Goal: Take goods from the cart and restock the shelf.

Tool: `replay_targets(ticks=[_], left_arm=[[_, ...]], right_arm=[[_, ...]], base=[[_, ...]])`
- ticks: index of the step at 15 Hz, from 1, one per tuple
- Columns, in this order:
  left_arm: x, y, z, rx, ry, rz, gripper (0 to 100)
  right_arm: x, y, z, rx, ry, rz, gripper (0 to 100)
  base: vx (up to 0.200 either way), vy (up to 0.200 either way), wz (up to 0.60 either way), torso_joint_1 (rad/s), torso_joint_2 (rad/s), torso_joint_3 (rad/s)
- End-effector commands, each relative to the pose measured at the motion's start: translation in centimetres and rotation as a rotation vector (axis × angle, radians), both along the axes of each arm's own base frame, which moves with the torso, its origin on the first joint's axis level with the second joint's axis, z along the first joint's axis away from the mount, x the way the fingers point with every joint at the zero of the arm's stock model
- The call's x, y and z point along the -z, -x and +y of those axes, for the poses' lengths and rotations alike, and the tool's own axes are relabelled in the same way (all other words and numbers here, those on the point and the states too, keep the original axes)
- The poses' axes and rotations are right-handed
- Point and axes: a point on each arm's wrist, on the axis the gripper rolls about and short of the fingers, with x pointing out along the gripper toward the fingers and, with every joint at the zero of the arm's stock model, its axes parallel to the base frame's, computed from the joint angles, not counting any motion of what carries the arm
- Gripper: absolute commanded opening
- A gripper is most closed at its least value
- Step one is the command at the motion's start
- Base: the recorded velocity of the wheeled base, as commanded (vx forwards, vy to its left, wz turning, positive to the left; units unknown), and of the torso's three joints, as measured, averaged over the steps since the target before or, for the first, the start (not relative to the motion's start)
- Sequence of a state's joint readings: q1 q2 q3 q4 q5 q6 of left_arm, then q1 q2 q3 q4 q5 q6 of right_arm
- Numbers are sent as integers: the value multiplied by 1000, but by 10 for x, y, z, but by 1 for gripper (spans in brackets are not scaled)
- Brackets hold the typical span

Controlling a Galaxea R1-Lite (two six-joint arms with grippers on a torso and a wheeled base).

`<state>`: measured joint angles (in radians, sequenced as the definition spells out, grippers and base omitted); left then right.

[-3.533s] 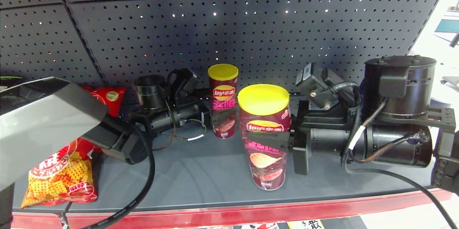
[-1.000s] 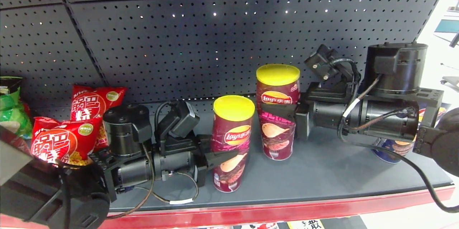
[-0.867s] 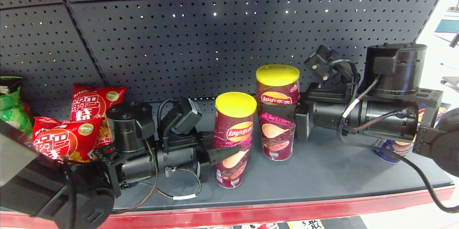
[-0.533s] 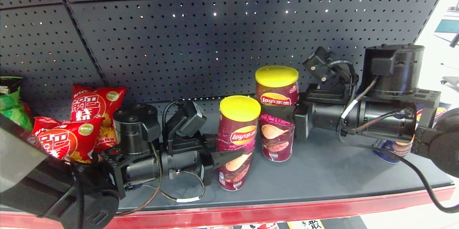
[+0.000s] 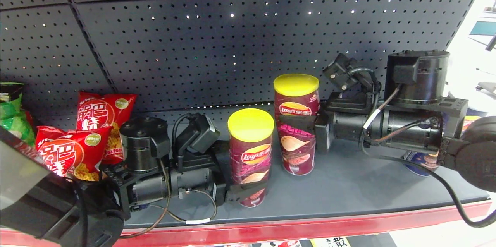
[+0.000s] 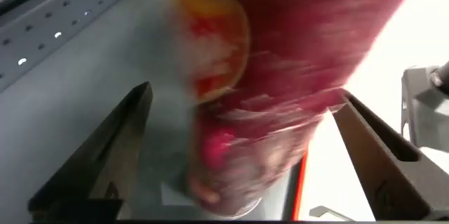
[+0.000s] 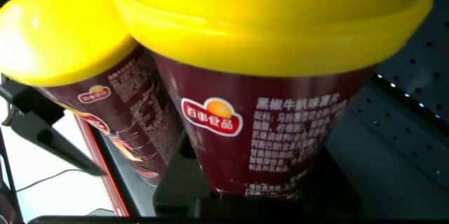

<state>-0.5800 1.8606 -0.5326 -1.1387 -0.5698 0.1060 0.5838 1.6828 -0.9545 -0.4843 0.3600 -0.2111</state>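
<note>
On the shelf point(image 5: 348, 196), the front chip can point(image 5: 251, 154) stands left of the rear chip can point(image 5: 296, 123); snack bags point(image 5: 77, 142) lie far left.

Two yellow-lidded chip cans point(image 5: 250, 150) point(image 5: 296, 123); two red snack bags point(image 5: 101, 111) point(image 5: 66, 150); one green bag point(image 5: 9, 117); one blue package point(image 5: 420, 160), mostly hidden.

Red snack bags point(image 5: 69, 150), green bag point(image 5: 11, 119) at left; blue can point(image 5: 422, 160) right.

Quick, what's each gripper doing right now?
Left gripper: open, fingers either side of the front chip can.
Right gripper: closed on the rear chip can.
</note>
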Motion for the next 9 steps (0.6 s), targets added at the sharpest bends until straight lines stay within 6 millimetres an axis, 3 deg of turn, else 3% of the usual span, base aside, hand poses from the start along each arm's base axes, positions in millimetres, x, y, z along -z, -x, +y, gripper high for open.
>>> replay_targets(ticks=[1,5,7,9], left_arm=[[0,-2,11,-39,-4,3,100],[-2,1,42,-135,-12,9,100],[-1,18,54,-148,-22,24,100],[-17,30,56,-137,9,-26,100]], right_arm=[[1,-1,1,-1,1,1,0],[3,-2,2,-1,4,6,0],[1,-5,5,-4,1,1,0],[2,-7,5,-3,1,1,0]], base=[[0,0,0,0,0,0],[0,0,0,0,0,0],[0,0,0,0,0,0],[0,0,0,0,0,0]])
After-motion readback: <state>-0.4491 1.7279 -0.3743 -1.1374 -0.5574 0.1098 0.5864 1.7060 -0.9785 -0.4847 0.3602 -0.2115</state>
